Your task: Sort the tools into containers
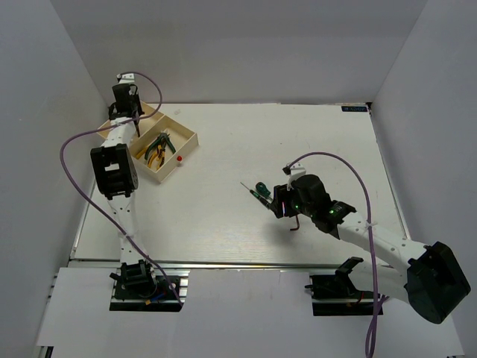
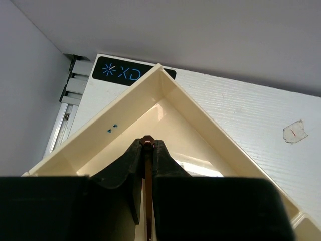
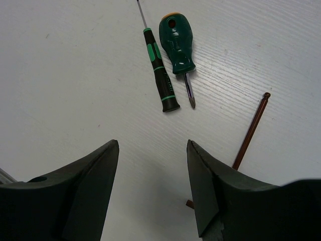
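The cream containers tray [image 1: 184,139] sits at the far left, with pliers [image 1: 156,149] lying in one compartment. My left gripper [image 1: 136,121] hangs over the tray's far corner compartment [image 2: 165,95]. It [image 2: 147,143] is shut on a thin brown hex key [image 2: 148,165], which runs down between the jaws. My right gripper [image 1: 278,203] stands open just above the table, nothing between its fingers [image 3: 153,146]. Ahead of it lie a thin green-and-black screwdriver [image 3: 161,80] and a stubby green screwdriver [image 3: 177,40]. A second brown hex key [image 3: 251,130] lies to its right, also seen from above as hex key [image 1: 296,224].
A tiny red knob [image 1: 179,159] lies on the table just beside the tray's right wall. Grey walls close in the table on the left, back and right. A purple cable loops from each arm.
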Controlling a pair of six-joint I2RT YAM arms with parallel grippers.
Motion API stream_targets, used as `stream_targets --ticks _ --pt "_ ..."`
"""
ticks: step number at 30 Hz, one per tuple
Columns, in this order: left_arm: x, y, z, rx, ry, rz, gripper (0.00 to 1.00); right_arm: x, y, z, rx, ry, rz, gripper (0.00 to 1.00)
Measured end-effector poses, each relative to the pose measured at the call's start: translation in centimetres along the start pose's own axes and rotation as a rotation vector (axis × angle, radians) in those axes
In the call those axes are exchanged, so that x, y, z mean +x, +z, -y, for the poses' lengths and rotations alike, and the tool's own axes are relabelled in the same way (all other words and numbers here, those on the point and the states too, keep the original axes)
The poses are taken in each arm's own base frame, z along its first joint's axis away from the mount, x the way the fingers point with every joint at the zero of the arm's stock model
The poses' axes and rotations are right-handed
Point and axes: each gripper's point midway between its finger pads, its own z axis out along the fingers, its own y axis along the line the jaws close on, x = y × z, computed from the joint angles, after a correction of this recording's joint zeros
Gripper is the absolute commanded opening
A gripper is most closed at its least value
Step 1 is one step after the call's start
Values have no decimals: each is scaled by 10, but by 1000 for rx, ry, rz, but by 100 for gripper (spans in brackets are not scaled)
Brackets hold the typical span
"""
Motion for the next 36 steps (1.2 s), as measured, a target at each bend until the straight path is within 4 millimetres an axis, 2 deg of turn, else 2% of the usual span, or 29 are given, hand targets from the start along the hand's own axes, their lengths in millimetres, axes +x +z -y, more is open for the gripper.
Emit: stream_targets --ticks 3,4,6,7,8,13,16,17,21,24,27,31,33,36 --pt "0 -1 -1 -4 -12 -9 32 1 1 0 1 0 -2 63" --pt "2 -1 -2 -4 -16 -14 43 1 1 0 1 0 -2 63" --pt "7 -1 -3 -7 -32 -31 55 1 1 0 1 1 -2 63" --pt "11 -1 -2 -7 -37 -43 67 1 1 0 2 1 -3 63" --pt "14 -1 -2 -7 -41 -54 72 1 1 1 3 1 -2 63" --pt "23 0 -1 -13 -69 -79 85 -2 -2 5 29 4 11 63" --pt "21 -2 2 -4 -92 -79 92 -7 -6 10 63 20 36 62" --pt "19 -3 2 -2 -99 -77 98 -8 -8 12 80 30 43 62" --pt "7 -25 10 26 -147 -81 98 -2 -13 27 169 77 31 62" --pt "-13 -64 19 71 -218 -72 98 12 -18 39 242 113 -16 61" --pt "-41 -121 35 130 -276 -25 98 24 -23 49 305 154 -56 61" --pt "-77 -192 76 260 -298 52 98 35 -26 57 351 198 -90 60" --pt "-78 -227 102 338 -293 61 98 42 -24 60 363 218 -105 58" --pt "-56 -267 139 440 -267 27 98 59 -22 63 377 230 -148 57"
